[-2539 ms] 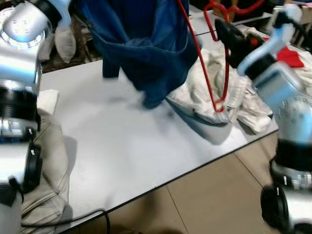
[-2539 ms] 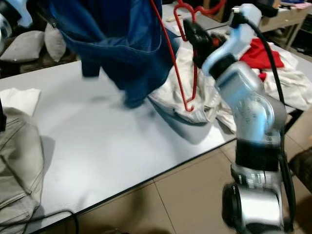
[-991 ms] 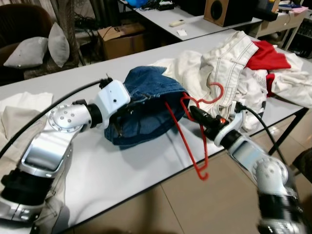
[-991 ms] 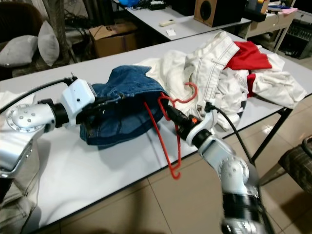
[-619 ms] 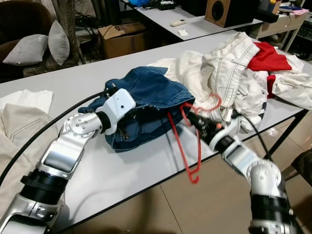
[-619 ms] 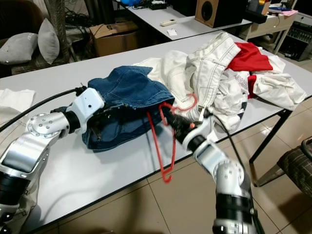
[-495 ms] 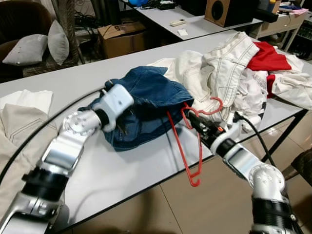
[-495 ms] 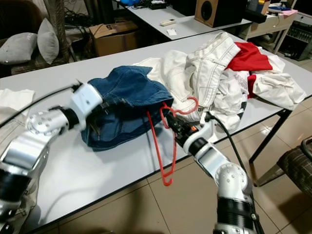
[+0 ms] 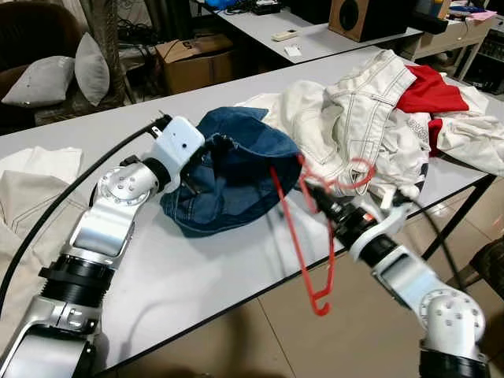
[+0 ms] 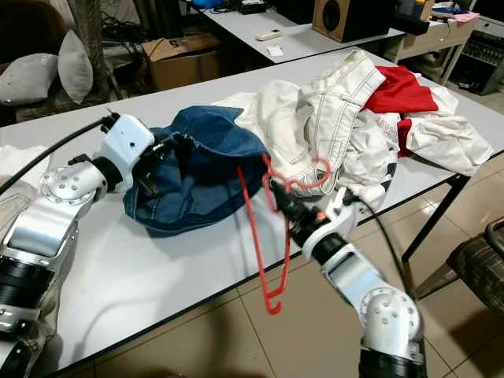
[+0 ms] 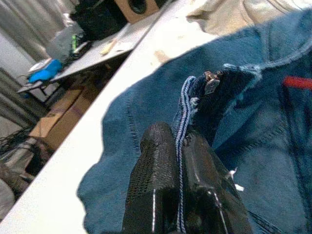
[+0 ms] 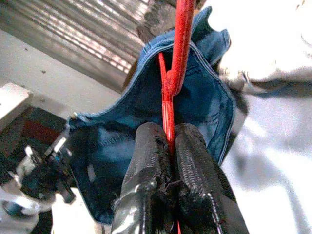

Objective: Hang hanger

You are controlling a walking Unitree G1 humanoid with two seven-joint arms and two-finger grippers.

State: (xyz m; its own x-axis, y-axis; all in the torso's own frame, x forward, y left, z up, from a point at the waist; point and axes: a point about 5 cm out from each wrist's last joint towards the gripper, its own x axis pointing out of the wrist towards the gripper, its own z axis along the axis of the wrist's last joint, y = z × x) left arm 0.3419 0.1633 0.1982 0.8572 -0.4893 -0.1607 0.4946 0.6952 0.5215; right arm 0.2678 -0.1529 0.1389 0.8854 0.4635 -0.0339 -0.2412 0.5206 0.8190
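A blue denim garment [image 9: 236,177] lies on the grey table [image 9: 197,276]. My left gripper [image 9: 193,169] is shut on its waistband, with the seam pinched between the fingers [image 11: 156,161], and holds the opening raised toward the right. My right gripper [image 9: 319,201] is shut on a red wire hanger [image 9: 293,232] just below its hook, at the table's front edge. One arm of the hanger reaches to the denim's opening [image 12: 195,92]. The other end hangs down past the table edge over the floor.
A pile of white clothes [image 9: 354,118] with a red garment [image 9: 429,90] covers the table's right end. Beige cloth [image 9: 24,205] lies at the left end. Behind are a cardboard box [image 9: 193,59], cushions [image 9: 43,79] and a second table. A chair [image 10: 480,268] stands at lower right.
The denim, held high 2.5 s ago, now rests on the table. Since half a second ago my left gripper has raised the waistband and my right gripper has tilted the hanger slightly rightward.
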